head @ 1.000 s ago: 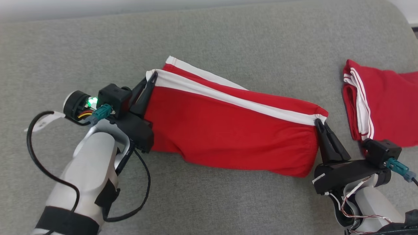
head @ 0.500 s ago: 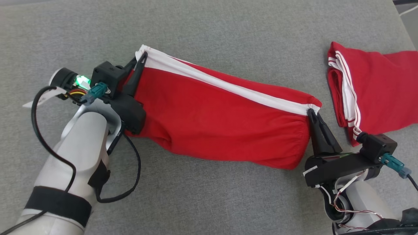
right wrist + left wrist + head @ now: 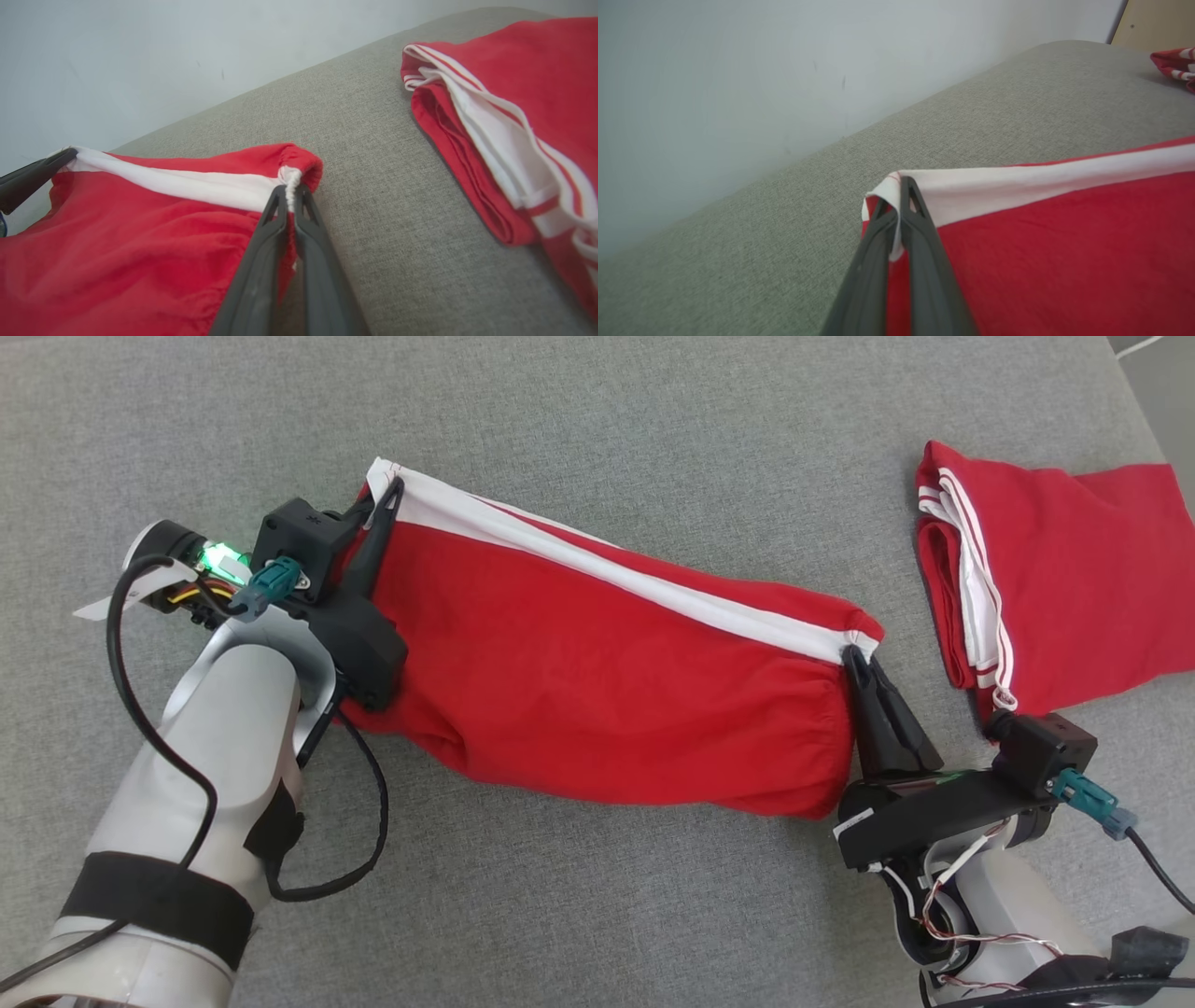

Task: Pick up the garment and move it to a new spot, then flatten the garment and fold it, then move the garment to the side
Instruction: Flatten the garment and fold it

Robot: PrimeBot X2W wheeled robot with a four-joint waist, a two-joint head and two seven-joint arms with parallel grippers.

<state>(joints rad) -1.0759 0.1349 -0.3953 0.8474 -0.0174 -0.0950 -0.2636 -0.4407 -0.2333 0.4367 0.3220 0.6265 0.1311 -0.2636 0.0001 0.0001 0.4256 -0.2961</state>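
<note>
Grey woven-fabric padded surface w/ rounded corner, evenly lit, soft shadows. Plain pale blue-white wall runs directly behind its far edge. Tan wood-look panel adj. to wall, at left wrist view's top-right corner.

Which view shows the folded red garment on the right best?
The head view: the folded garment lies nearly whole. The right wrist view shows its striped edge close up, cropped; the left wrist view catches a small corner.
</note>
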